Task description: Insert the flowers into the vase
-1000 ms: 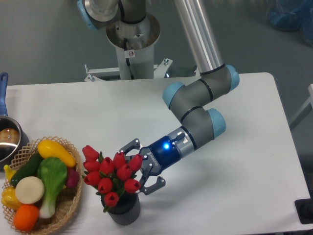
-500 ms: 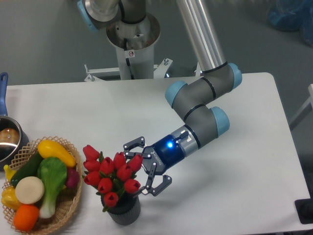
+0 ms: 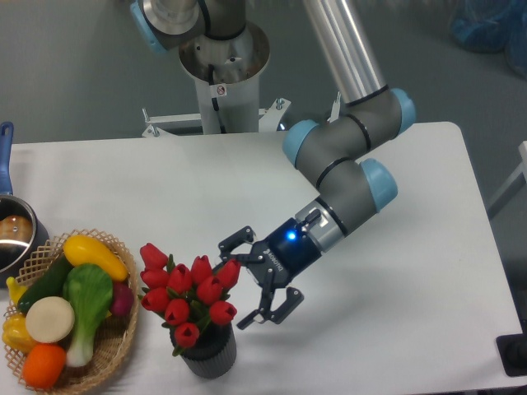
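Observation:
The flowers (image 3: 185,295), a bunch of red tulip buds with green leaves, stand upright in the vase (image 3: 210,357), a small dark grey ribbed cylinder near the table's front edge. Their stems are hidden inside it. My gripper (image 3: 249,282) is open, just right of the bunch, its jaws spread wide. It holds nothing. The upper finger (image 3: 233,241) is close to the rightmost bud, and I cannot tell if it touches.
A wicker basket (image 3: 111,350) of colourful toy vegetables sits left of the vase. A metal pot (image 3: 15,236) with a blue handle is at the left edge. The arm's base post (image 3: 222,74) stands behind the white table (image 3: 412,271).
My gripper has backed away to the right from the flowers, jaws still open. The flowers and vase have not moved.

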Robot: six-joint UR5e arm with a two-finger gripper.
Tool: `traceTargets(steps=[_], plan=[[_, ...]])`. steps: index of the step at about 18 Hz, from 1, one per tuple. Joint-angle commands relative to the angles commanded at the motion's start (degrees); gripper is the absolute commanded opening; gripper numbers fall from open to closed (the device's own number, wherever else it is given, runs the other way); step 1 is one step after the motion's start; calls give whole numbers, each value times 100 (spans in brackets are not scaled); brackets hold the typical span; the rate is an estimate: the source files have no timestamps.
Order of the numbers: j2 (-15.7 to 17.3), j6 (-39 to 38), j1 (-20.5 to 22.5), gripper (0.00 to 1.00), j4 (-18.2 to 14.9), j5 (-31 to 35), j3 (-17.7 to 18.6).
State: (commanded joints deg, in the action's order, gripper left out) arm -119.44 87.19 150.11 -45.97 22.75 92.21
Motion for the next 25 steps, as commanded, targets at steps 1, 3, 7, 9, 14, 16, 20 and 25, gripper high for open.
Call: traceTargets(steps=[1,3,7,9,14,16,20,25], plan=[[0,-44,27,100,0,254,-184],[-9,-53,158,100,0,825,-405],[140,0,571,100,0,2415,-423],[211,-87,764,100,-9,2804,-415],[448,-773,1029,100,-26,4514,-441],[649,-739,1134,100,-52,5150,-441],[1115,-477,1441,100,-140,5616,-152],[1871,640,1994,100,-894,6330,165]])
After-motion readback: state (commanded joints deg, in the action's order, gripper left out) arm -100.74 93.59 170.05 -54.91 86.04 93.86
